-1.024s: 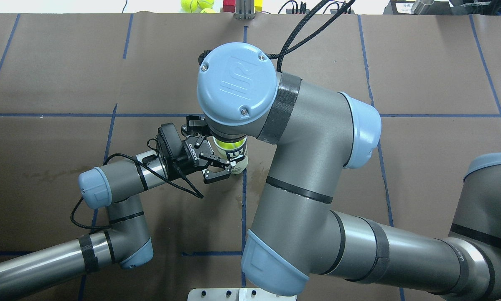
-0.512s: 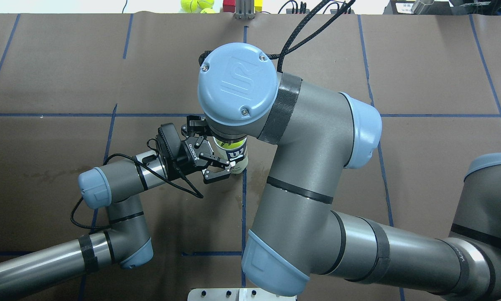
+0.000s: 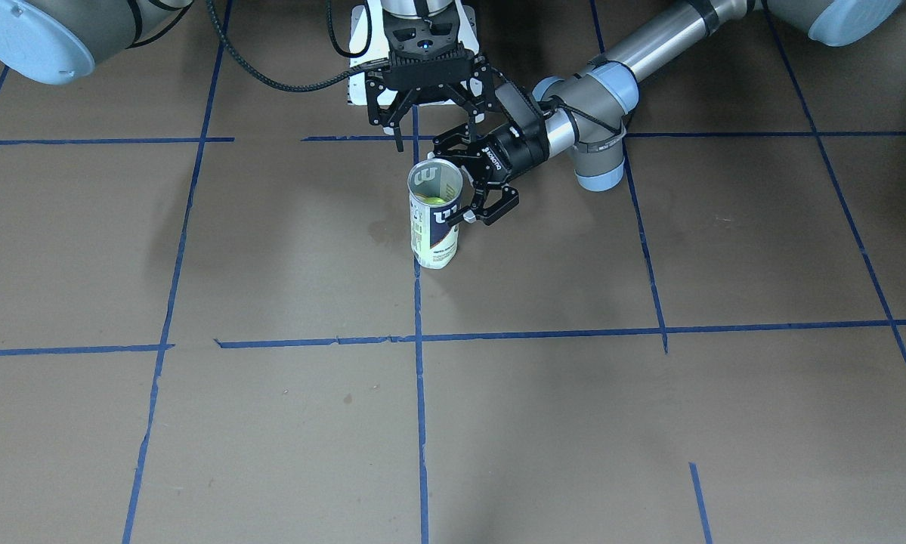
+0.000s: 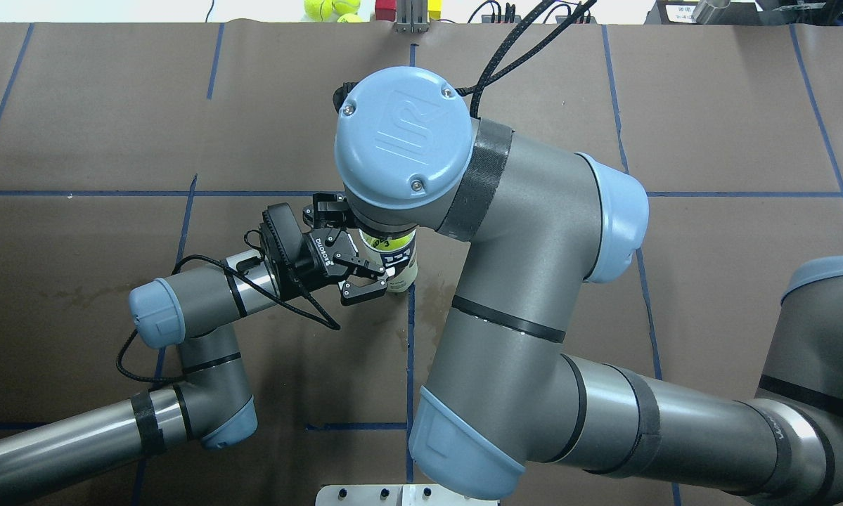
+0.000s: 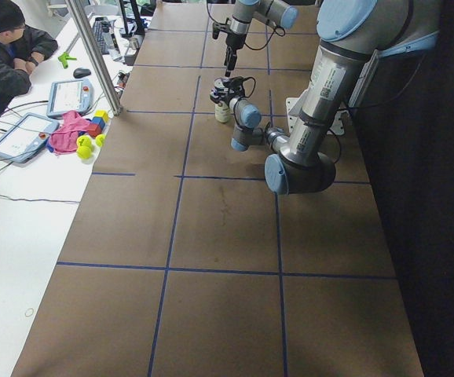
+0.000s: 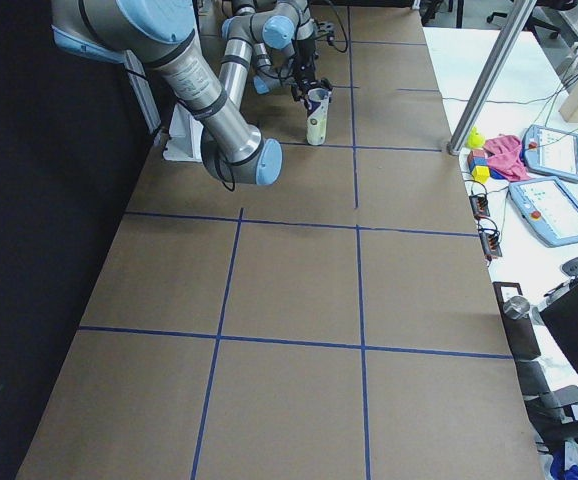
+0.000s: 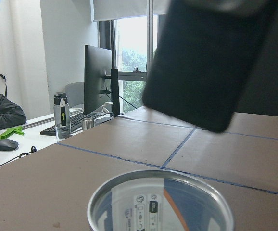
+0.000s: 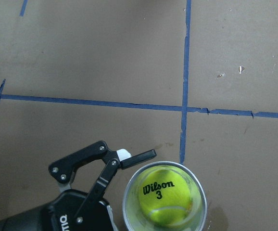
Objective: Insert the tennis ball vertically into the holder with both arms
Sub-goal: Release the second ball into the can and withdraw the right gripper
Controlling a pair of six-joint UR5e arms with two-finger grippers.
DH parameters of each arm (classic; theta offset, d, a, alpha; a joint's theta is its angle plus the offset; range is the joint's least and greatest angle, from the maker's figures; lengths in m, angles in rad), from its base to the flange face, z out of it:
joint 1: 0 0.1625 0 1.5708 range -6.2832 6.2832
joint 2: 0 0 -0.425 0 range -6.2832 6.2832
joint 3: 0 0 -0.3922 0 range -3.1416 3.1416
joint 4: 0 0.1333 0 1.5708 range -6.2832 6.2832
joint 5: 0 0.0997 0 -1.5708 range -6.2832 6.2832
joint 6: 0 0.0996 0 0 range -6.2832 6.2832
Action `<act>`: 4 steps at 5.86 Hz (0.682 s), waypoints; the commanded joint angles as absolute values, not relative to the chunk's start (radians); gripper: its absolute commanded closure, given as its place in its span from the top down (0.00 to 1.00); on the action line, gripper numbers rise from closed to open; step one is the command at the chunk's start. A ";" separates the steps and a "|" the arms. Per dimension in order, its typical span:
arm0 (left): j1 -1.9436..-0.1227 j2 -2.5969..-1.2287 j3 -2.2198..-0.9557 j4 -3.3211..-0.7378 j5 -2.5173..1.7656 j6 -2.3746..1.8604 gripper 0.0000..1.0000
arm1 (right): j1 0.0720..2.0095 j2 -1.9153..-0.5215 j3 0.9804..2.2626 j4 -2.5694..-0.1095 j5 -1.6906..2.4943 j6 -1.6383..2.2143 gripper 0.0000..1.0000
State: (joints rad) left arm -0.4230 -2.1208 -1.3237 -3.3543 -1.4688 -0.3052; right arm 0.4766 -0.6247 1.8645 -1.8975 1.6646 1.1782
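The holder (image 3: 434, 227), a clear can with a white-and-navy label, stands upright on the brown table, also in the overhead view (image 4: 401, 267). A yellow tennis ball (image 8: 165, 195) marked "Wilson 3" sits inside it. My left gripper (image 3: 453, 183) comes in from the side, open, with its fingers (image 8: 138, 155) on either side of the holder near the top. My right gripper (image 3: 431, 125) hangs open and empty straight above the holder. In the overhead view it is hidden under its wrist cap (image 4: 403, 133). The left wrist view shows the holder's rim (image 7: 160, 202).
More tennis balls (image 4: 330, 8) and coloured blocks (image 4: 386, 8) lie past the table's far edge. The white pedestal base (image 4: 393, 494) is at the near edge. An operator (image 5: 3, 55) sits at a side table with tablets (image 6: 554, 195).
The right wrist has shifted slightly away from the holder, and more of the ball shows. The left gripper has moved up a little. The holder stays in place.
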 commanded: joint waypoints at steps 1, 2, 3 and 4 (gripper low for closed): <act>-0.436 -2.120 -1.373 -3.353 -1.468 -0.307 1.00 | 0.500 -0.626 1.867 -1.898 1.681 1.141 0.99; -0.439 -2.120 -1.387 -3.353 -1.468 -0.307 1.00 | 0.511 -0.629 1.867 -1.898 1.689 1.125 0.99; -0.446 -2.121 -1.400 -3.353 -1.468 -0.307 1.00 | 0.532 -0.632 1.867 -1.899 1.712 1.106 0.99; -0.463 -2.120 -1.408 -3.353 -1.468 -0.308 1.00 | 0.593 -0.659 1.868 -1.899 1.779 1.038 0.99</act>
State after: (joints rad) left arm -0.4501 -2.1206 -1.3989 -3.3533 -1.4680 -0.3073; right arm 0.5474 -0.6403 1.8675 -1.8987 1.7292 1.0879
